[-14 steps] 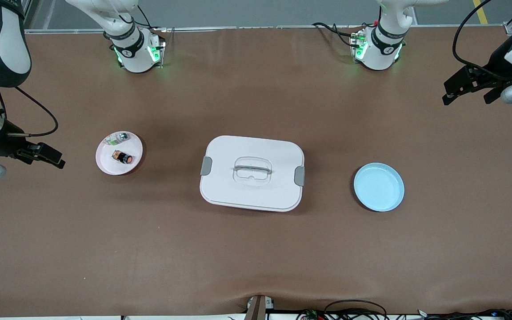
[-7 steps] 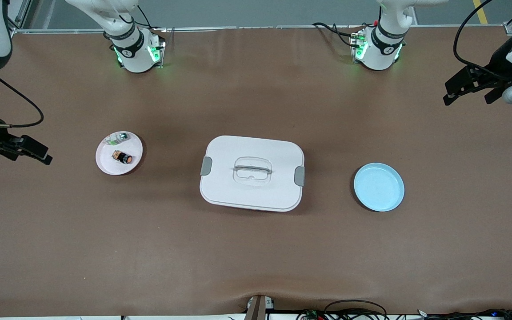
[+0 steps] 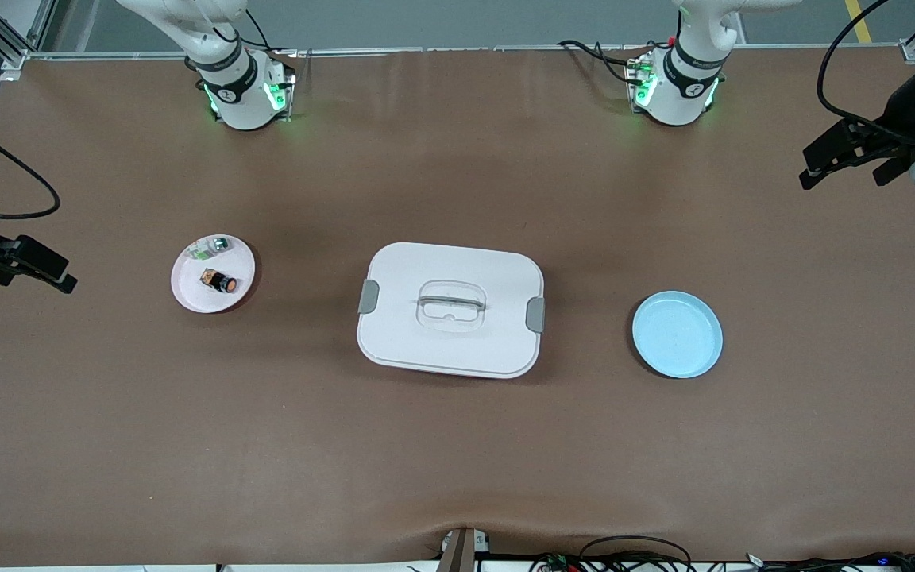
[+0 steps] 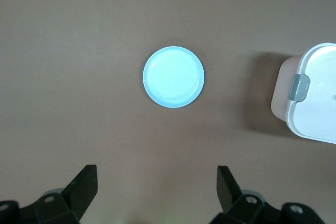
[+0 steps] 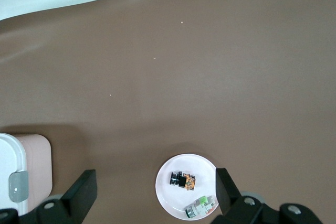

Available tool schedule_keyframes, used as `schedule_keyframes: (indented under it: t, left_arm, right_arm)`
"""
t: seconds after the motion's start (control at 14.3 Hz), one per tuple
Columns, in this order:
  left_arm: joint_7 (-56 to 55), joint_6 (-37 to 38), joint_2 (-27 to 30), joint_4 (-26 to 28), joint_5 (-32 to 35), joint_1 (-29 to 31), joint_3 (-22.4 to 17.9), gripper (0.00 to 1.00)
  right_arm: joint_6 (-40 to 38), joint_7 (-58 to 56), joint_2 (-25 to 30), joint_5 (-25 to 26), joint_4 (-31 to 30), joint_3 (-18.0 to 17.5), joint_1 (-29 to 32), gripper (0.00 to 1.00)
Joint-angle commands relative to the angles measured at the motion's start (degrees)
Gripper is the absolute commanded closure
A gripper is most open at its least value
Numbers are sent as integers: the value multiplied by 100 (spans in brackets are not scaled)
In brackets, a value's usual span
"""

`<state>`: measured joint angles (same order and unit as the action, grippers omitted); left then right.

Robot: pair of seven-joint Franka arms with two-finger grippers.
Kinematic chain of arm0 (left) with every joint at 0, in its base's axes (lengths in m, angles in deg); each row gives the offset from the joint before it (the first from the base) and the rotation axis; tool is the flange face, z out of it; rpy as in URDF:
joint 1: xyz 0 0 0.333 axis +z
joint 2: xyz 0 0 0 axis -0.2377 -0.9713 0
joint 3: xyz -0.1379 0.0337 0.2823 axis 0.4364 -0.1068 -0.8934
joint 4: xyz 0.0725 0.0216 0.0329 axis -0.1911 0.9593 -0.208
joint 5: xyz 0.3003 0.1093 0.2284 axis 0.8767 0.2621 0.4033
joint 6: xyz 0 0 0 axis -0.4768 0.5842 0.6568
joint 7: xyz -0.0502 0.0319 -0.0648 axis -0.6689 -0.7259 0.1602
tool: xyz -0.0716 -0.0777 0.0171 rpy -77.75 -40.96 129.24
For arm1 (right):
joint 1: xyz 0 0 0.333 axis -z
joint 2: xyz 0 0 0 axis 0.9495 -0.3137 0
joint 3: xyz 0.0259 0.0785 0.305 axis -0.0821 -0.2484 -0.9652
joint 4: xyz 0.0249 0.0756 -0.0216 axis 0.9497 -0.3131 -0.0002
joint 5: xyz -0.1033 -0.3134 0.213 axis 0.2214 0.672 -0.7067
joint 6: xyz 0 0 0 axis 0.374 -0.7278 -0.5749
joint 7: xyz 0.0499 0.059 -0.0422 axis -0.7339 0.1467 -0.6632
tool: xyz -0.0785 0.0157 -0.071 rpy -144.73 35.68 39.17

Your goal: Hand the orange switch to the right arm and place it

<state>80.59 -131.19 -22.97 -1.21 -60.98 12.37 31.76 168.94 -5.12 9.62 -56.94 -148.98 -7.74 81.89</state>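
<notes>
The orange switch [image 3: 220, 281] is a tiny black cylinder with an orange face. It lies on its side on a small white plate [image 3: 191, 298] toward the right arm's end of the table, and also shows in the right wrist view as the switch [image 5: 182, 180] on the plate [image 5: 169, 192]. My right gripper [image 3: 43, 268] hangs open and empty over the table's end, apart from that plate; in its own view the gripper [image 5: 155, 178] has nothing between its fingers. My left gripper [image 3: 843, 163] is open and empty over the left arm's end of the table, its wide gap [image 4: 156, 176] showing only bare table.
A whitish-clear part with green [image 3: 212, 247] shares the white plate with the switch. A white lidded box with grey latches [image 3: 451, 310] sits mid-table. An empty light blue plate [image 3: 677, 334] lies toward the left arm's end, also seen as the blue plate [image 4: 174, 76].
My right gripper has drawn back from the white plate toward the right arm's end of the table. My left gripper has shifted slightly outward. The switch and plates have not moved.
</notes>
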Motion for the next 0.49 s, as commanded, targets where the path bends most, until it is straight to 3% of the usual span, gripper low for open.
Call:
schedule_keyframes:
  t: [0.0,0.42]
  left_arm:
    - [-35,99,-13,-111,65,-29,-5,0]
    - [-35,116,5,-111,83,-29,30,0]
  right_arm:
    - [-227,-46,-131,-38,317,-39,37,0]
    - [-307,-46,-140,-38,317,-31,29,0]
